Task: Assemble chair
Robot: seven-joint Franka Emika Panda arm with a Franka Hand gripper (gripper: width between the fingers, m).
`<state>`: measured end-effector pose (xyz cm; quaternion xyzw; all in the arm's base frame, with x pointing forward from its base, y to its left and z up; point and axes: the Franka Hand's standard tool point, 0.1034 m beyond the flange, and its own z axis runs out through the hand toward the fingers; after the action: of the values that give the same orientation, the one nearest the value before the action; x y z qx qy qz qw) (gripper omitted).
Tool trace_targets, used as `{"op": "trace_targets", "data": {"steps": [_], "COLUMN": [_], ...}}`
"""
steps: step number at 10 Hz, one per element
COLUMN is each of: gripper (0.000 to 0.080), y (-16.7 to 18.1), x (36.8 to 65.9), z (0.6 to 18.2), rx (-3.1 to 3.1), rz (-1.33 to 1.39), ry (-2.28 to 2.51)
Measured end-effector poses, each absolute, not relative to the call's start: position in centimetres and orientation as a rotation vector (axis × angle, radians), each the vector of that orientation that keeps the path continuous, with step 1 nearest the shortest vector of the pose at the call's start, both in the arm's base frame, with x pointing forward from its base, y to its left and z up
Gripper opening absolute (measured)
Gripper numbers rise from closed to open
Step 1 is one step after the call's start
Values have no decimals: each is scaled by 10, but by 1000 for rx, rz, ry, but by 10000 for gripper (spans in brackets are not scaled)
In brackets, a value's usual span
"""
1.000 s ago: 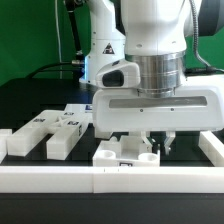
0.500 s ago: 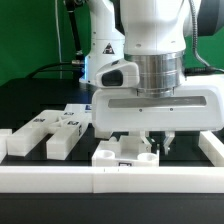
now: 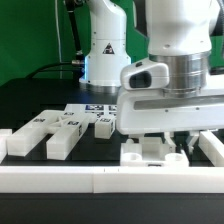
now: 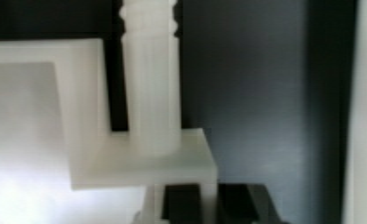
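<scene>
- Black tabletop (image 3: 40, 98) before a green backdrop, with a white border rail (image 3: 60, 180) along the front edge.
- The gripper (image 3: 176, 142) hangs low. Its dark fingertips (image 4: 194, 205) sit close together in the wrist view, but whether they pinch anything cannot be told.
- Right beneath it, a notched chair part (image 3: 150, 157) rests against the rail.
- Well off toward the exterior view's left lie loose white bars (image 3: 45, 138).
- Behind the bars is the marker board (image 3: 95, 111).

Arm (image 3: 104, 45): white, rising behind the hand, with the wrist pointing straight down.
Hand (image 3: 171, 144): hangs low, its wide palm block level.
Fingers (image 4: 189, 205): dark, side by side beneath the palm, a slim gap between them; grip unclear.
</scene>
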<state>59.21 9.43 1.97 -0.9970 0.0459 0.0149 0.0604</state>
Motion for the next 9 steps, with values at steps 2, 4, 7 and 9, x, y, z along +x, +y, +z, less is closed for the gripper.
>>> {"op": "trace_targets", "data": {"steps": [2, 4, 7, 9], "gripper": [34, 34, 34, 41], "y": [112, 128, 129, 132], "x": [598, 600, 601, 601], "z": [20, 23, 27, 28], "rx": [-3012, -3009, -3007, -3005], "rz": [33, 35, 92, 97], "ry": [88, 75, 95, 101]}}
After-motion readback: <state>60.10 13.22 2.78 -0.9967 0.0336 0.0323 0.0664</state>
